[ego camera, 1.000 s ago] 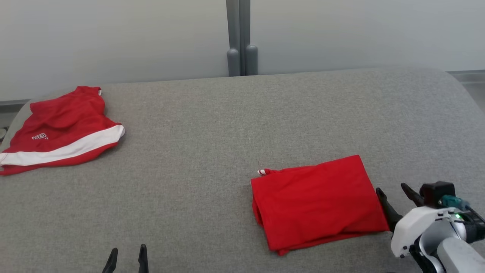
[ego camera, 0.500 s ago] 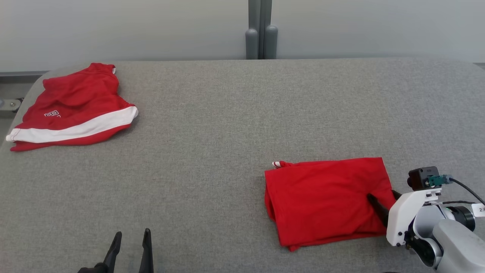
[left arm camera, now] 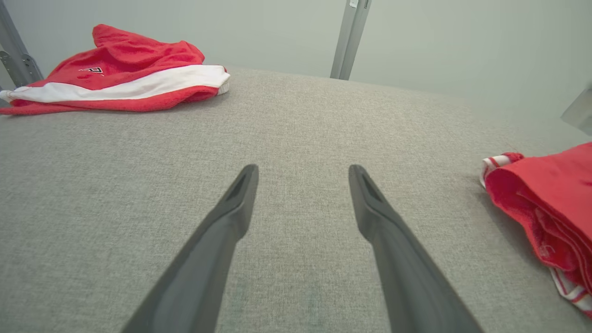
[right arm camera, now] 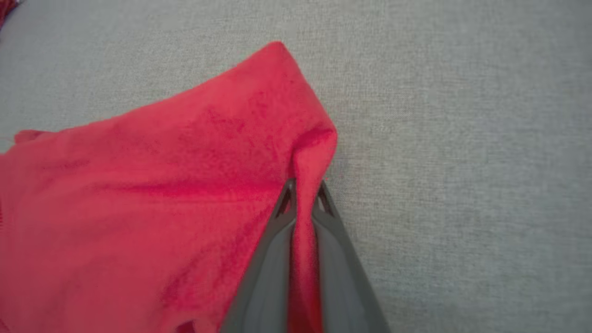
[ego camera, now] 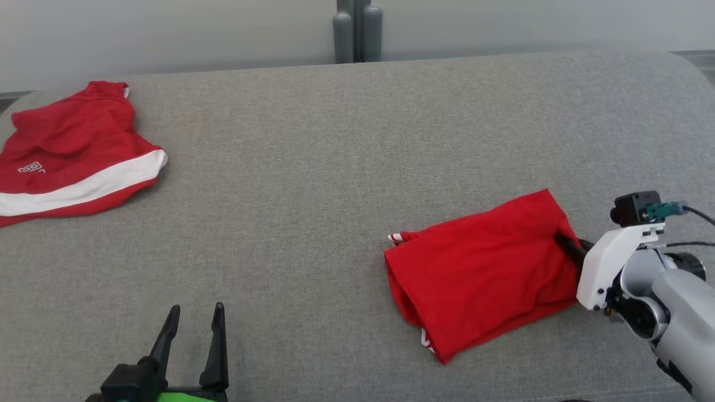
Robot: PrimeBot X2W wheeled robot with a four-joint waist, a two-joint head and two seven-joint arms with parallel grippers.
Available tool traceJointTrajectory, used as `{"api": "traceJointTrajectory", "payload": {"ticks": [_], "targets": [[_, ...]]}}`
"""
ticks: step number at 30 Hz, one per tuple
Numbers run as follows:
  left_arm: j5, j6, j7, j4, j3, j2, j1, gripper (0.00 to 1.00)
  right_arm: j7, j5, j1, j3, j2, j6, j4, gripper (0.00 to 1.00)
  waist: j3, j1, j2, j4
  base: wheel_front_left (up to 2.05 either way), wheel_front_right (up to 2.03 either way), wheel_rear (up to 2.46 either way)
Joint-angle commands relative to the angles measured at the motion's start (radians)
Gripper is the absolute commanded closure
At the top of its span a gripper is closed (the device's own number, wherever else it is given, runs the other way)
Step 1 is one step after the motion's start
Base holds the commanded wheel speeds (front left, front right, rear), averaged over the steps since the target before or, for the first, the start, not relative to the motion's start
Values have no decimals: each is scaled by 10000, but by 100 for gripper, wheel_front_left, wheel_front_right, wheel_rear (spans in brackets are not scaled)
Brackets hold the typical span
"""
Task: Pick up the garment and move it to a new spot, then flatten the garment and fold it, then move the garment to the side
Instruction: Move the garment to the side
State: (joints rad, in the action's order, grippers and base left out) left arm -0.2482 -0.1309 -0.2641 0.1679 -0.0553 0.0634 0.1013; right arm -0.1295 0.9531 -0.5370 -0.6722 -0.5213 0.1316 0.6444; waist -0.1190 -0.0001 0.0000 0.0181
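Observation:
The garment [ego camera: 480, 276] is a folded red cloth lying at the right of the grey padded table [ego camera: 335, 167]. Its right edge is pinched by my right gripper [ego camera: 565, 243]. In the right wrist view the two dark fingers are shut on a ridge of the garment [right arm camera: 185, 194], the right gripper [right arm camera: 303, 187] holding it near a corner. My left gripper [ego camera: 194, 315] stands open over bare table at the lower left, well left of the garment. In the left wrist view the left gripper [left arm camera: 303, 173] has nothing between its fingers, and the garment [left arm camera: 550, 203] lies at the right.
Red shorts with a white stripe [ego camera: 67, 156] lie at the table's far left, also seen as shorts [left arm camera: 120, 69] in the left wrist view. A grey post [ego camera: 357, 28] stands behind the table's far edge against a pale wall.
My right gripper slid onto the garment's right edge, skewing the cloth, and shut on it. The head camera shifted. The left gripper stays open.

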Motion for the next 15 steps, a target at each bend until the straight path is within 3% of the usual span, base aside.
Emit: {"api": "traceJointTrajectory", "payload": {"ticks": [1,8,15], "targets": [[12,1,0,-82,-7,86,-259,0,178,10,-283,-143,-186,-19,-53,100,-382,1,0,-536,0,0,0],[14,1,0,-361,-293,259,-814,0,1242,-511,-1993,-725,-719,-19,310,100,-1081,1,0,-1310,0,0,0],[21,1,2,-509,-546,407,-1341,0,1729,-571,-3190,-502,-1149,-19,1378,100,-1907,1,0,-1543,0,0,0]]}}
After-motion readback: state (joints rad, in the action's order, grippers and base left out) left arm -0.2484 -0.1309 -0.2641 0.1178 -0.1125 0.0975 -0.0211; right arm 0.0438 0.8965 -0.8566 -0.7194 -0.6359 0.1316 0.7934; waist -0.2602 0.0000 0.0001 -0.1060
